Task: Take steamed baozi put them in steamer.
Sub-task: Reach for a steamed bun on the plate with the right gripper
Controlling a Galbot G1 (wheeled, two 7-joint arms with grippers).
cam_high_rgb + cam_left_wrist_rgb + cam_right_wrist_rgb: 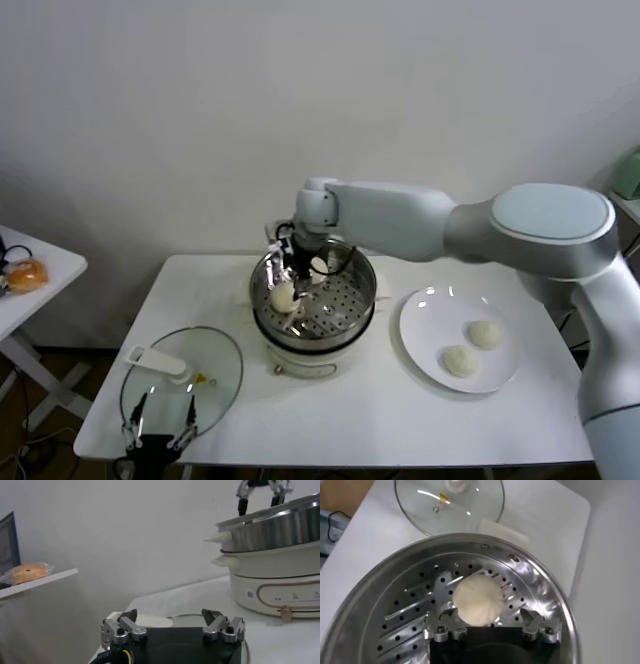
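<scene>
The right gripper hangs inside the steamer, jaws spread wide, holding nothing. One baozi sits on the perforated floor between its fingertips, seemingly just released. Two more baozi lie on the plate, well to the side of this gripper. Next move, likely: lift clear of the rim, then reach for the plate. The left gripper waits open above the glass lid on the table.
</scene>
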